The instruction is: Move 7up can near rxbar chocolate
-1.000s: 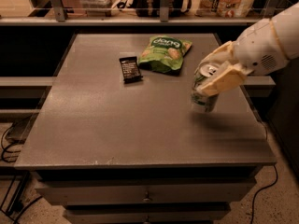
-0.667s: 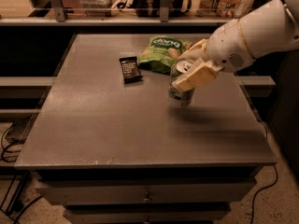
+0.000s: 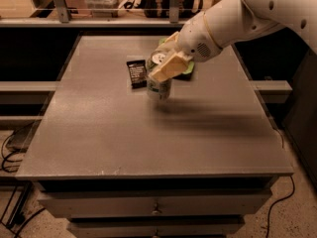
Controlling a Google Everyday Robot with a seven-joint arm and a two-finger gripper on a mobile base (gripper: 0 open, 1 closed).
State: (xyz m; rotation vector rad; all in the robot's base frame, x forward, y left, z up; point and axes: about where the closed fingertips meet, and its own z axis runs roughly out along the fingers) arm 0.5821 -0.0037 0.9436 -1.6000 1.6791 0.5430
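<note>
Gripper (image 3: 161, 66) clasps cylindrical 7up can (image 3: 159, 89) beside flat rxbar chocolate (image 3: 136, 74), seemingly apart.

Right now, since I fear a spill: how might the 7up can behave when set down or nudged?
Held in the end effector beside the rxbar chocolate, the 7up can is tall and narrow, so probably tippy. Once tipped, its round body would likely roll.
</note>
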